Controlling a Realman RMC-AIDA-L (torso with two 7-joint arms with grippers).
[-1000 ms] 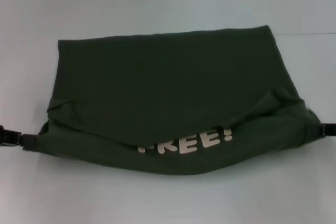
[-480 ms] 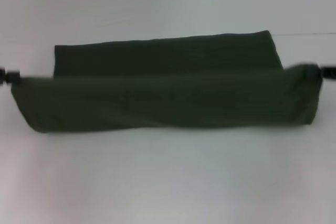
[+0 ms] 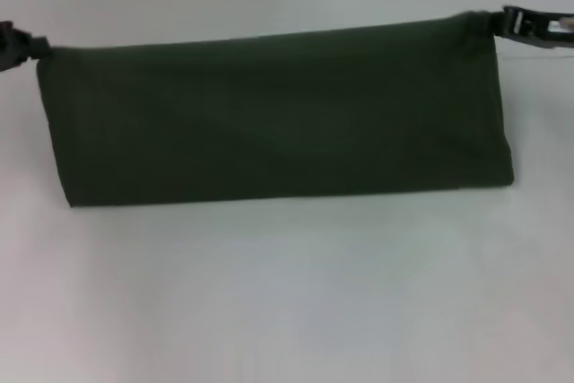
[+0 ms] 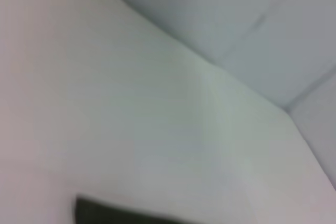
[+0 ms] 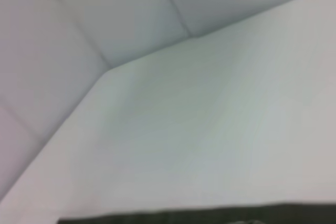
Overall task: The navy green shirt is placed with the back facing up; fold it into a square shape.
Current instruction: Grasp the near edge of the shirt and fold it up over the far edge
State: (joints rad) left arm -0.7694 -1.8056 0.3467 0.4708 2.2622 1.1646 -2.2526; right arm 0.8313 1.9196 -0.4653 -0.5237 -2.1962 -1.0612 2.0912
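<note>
Shirt (image 3: 278, 123) hangs stretched between left gripper (image 3: 27, 45) and right gripper (image 3: 502, 24).

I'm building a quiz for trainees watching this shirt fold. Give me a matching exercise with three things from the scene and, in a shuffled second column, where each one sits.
Things:
1. left gripper
2. right gripper
3. navy green shirt

Places:
A. at the shirt's far right corner
B. stretched as a wide band between the two grippers
C. at the shirt's far left corner

Pairs: 1-C, 2-A, 3-B
</note>
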